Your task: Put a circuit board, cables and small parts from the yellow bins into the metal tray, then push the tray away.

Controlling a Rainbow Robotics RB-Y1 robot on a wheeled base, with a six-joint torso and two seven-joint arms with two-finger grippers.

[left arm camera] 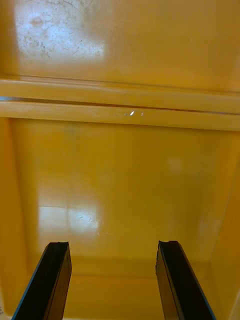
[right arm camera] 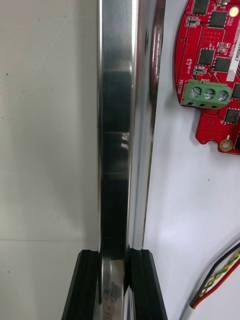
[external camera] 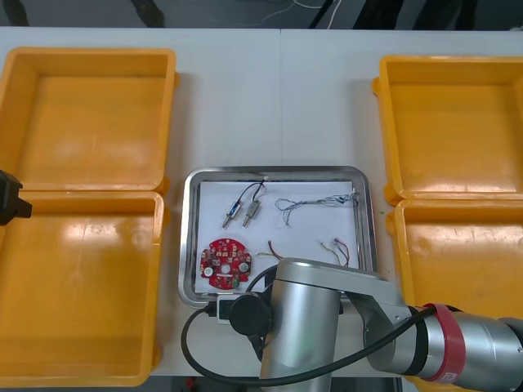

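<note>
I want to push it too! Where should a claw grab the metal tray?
Pinch the metal tray by its near rim from the robot's side: a thin upright lip. The right claw straddles it, one finger inside, one outside. The left claw hangs over a yellow bin.

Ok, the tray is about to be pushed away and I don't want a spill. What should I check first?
1. Right gripper shut across the near rim of the metal tray: ok.
2. Circuit board lying flat inside the tray: ok.
3. Small metal parts and blue and white cable inside the tray walls: ok.
4. Table beyond the tray's far edge bare between the far bins: ok.
5. Left gripper open over the left near yellow bin, apart from the tray: ok.
6. Whether the grip is firm enough not to slip: cannot tell.
</note>
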